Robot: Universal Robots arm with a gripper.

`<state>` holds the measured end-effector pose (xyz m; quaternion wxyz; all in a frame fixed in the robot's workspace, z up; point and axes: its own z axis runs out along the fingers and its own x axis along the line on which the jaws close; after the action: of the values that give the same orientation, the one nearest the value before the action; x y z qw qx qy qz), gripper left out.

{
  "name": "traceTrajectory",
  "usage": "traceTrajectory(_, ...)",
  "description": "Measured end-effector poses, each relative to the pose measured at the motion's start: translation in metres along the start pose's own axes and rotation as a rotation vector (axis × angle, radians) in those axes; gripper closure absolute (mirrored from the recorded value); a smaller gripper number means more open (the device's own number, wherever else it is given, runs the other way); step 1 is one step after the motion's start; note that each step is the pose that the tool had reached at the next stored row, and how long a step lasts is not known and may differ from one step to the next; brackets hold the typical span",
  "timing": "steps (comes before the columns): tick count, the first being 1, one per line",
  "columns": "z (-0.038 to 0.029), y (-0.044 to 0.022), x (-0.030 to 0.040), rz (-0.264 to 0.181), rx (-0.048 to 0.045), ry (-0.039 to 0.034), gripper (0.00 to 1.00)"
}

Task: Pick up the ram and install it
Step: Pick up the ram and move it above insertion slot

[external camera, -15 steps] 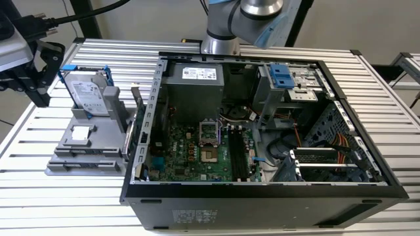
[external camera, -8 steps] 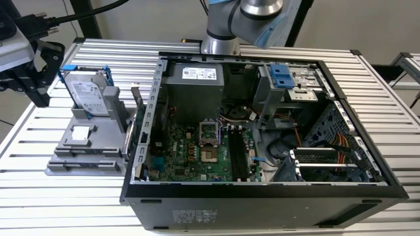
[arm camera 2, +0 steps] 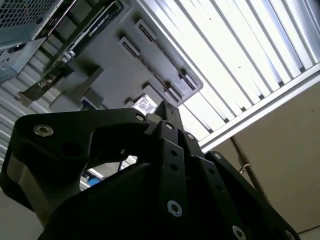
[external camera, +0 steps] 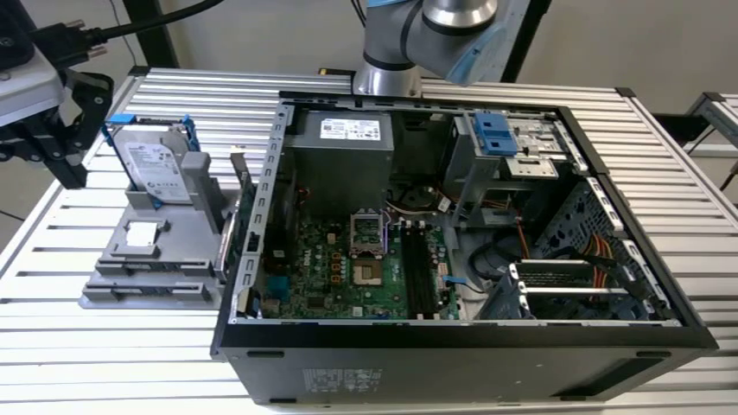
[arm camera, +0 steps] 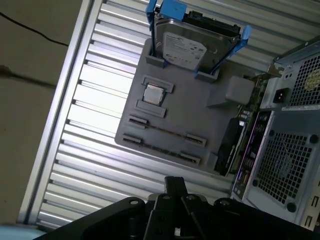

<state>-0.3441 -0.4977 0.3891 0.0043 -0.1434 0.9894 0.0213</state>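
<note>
Presently: approach step, pick not yet made. Black pincer (arm camera: 173, 184) hangs apart from grey plastic fixture plate (arm camera: 200, 112); jaws are shut. Thin, long ram stick (arm camera: 166, 131) apparently stands edge-up in plate's brackets. Grasp calls for alignment along stick.

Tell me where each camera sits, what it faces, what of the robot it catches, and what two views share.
Exterior view: off the arm, high, looking down into the open computer case on the slatted table; the arm shows.
First wrist view: on the arm, looking past the gripper onto the grey holder and hard drive.
Second wrist view: on the arm, looking past the gripper across the grey holder.
Shared: all three show the grey holder.
</note>
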Motion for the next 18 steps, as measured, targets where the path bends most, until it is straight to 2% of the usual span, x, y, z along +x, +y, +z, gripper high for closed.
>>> traceTrajectory(18,0.0000,0.0000,0.0000,-0.074,0.0009,0.0037,1.00)
